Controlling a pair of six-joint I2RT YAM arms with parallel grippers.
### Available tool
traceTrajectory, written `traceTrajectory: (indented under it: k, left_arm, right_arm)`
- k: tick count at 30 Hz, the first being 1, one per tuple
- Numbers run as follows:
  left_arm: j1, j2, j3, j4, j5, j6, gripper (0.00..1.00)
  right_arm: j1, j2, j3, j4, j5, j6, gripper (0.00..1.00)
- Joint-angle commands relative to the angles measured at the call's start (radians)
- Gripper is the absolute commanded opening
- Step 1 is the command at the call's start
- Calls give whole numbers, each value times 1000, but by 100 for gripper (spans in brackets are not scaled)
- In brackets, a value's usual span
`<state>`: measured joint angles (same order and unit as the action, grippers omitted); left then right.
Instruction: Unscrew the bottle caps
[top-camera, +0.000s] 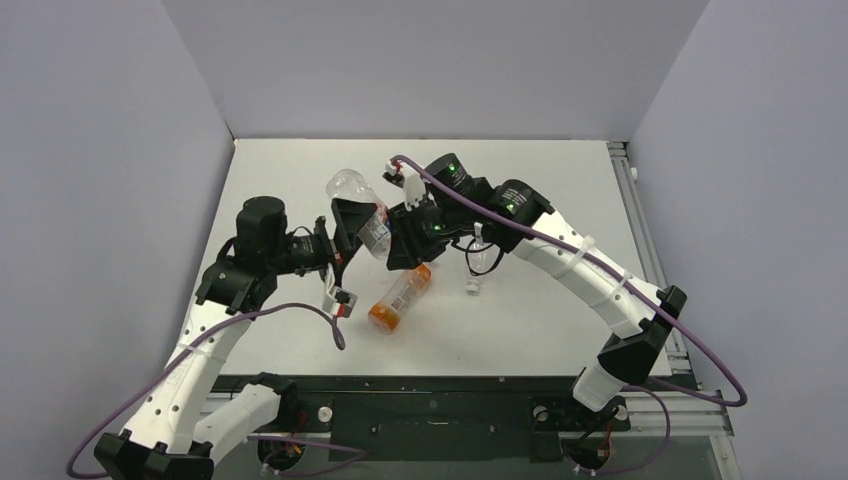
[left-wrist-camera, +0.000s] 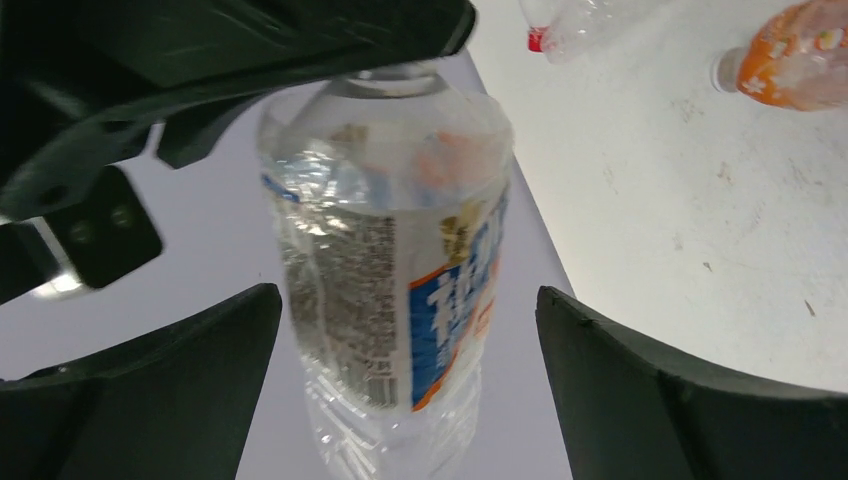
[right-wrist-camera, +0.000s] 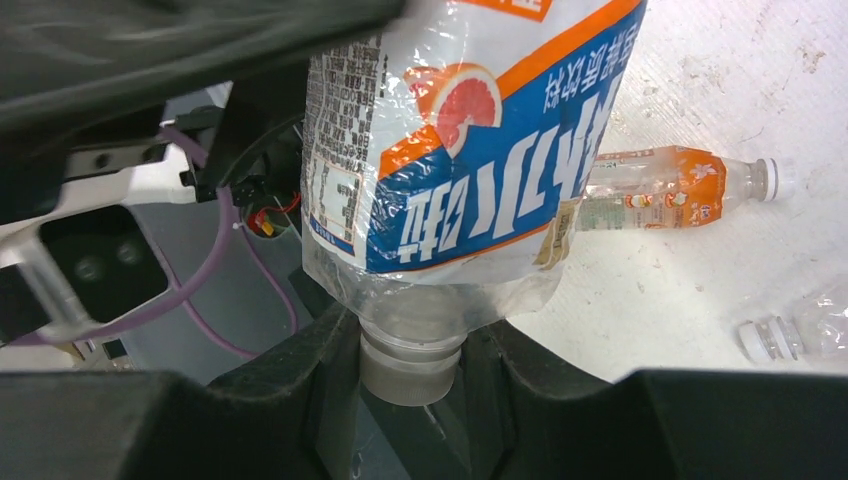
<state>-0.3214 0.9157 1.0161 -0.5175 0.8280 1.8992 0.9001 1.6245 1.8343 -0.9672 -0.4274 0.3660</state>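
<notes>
None removed yet: whitish cap (right-wrist-camera: 408, 372) is clamped by right gripper (right-wrist-camera: 410, 395); left gripper (left-wrist-camera: 410, 385) is held wide around clear bottle (left-wrist-camera: 390, 250); red cap (left-wrist-camera: 535, 40) and orange bottle's cap (right-wrist-camera: 776, 178) are left on.

A clear bottle (top-camera: 362, 205) with a crinkled blue, orange and white label showing a grapefruit slice sits tilted over the middle of the white table (top-camera: 560, 200), its base pointing far and left. Just near of it an orange bottle (top-camera: 400, 297) lies on its side, set diagonally. To the right a smaller clear bottle (top-camera: 482, 258) lies on the table, partly hidden. Plain grey walls (top-camera: 430, 60) close in the left, far and right sides.
</notes>
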Motion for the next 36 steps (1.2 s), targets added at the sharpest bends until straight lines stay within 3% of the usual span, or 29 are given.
traceTrajectory:
  k: [1, 11, 18, 24, 25, 27, 29, 31, 33, 36]
  left_arm:
    - [-13, 47, 84, -197, -98, 264, 97]
    - [-87, 49, 87, -166, -171, 158, 99]
    - [-125, 34, 72, -253, -266, 209, 64]
    - [-129, -2, 9, -149, -287, 156, 47]
    - [-130, -8, -22, -122, -290, 138, 46]
    - [-132, -24, -76, -36, -310, 78, 44]
    - [-137, -35, -119, 62, -345, -22, 38]
    - [-140, -40, -145, 156, -375, -169, 30]
    - [-142, -36, -140, 220, -401, -437, 20]
    - [-143, -30, -110, 263, -427, -687, 14]
  right_arm:
    - [44, 24, 79, -66, 73, -37, 0]
    - [111, 106, 178, -202, 212, -83, 0]
    - [129, 151, 307, -253, 256, -116, 0]
    - [134, 167, 355, -254, 323, -119, 0]
    - [133, 164, 363, -249, 339, -108, 5]
    - [130, 144, 364, -205, 386, -84, 35]
    - [122, 97, 342, -134, 418, -49, 52]
    - [106, 33, 292, -36, 469, -12, 63]
    - [94, -42, 224, 78, 526, 22, 73]
    - [86, -183, 51, 267, 605, 23, 79]
